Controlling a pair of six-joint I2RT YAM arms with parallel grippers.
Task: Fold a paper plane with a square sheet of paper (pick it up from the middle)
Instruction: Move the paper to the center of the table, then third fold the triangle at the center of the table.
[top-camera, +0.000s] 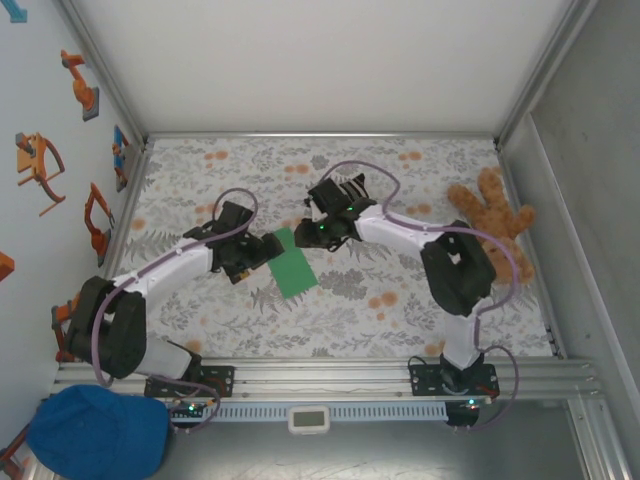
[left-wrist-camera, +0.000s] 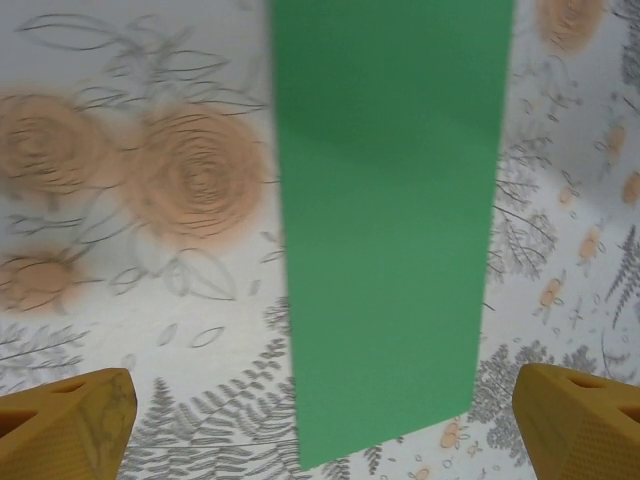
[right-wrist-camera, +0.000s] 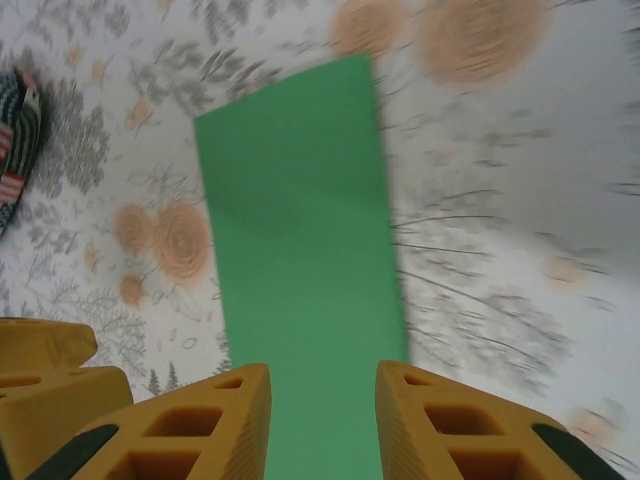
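The square sheet of paper (top-camera: 293, 263), folded to a green strip, lies flat on the floral tablecloth (top-camera: 400, 290) at mid-frame in my top view; in the left wrist view it runs down the centre, the left gripper (left-wrist-camera: 325, 425) spread wide either side of its lower end; the right gripper (right-wrist-camera: 322, 400) stands narrow, the strip showing in its gap.

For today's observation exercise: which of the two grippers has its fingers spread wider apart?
The left gripper: its fingers stand farther apart than the green paper is wide. On the right gripper they stand much closer together.
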